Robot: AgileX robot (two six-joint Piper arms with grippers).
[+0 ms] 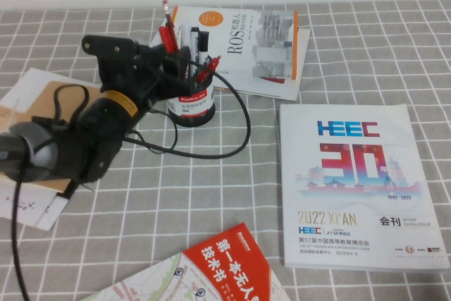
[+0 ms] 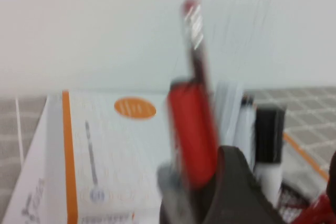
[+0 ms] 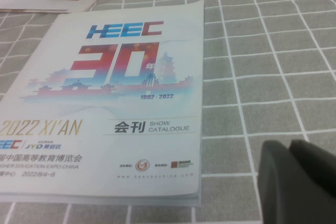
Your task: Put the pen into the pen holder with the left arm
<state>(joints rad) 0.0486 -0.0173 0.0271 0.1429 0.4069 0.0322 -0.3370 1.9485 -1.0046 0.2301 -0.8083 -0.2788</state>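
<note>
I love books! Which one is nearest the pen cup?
The white ROS book with the orange edge, behind the pen holder, where the left tool is. The right tool is by the HEEC catalogue.

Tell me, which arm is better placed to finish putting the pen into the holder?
The left. The left gripper is at the pen holder, open at the pen. The right gripper hangs beside the HEEC catalogue, far from the holder.
</note>
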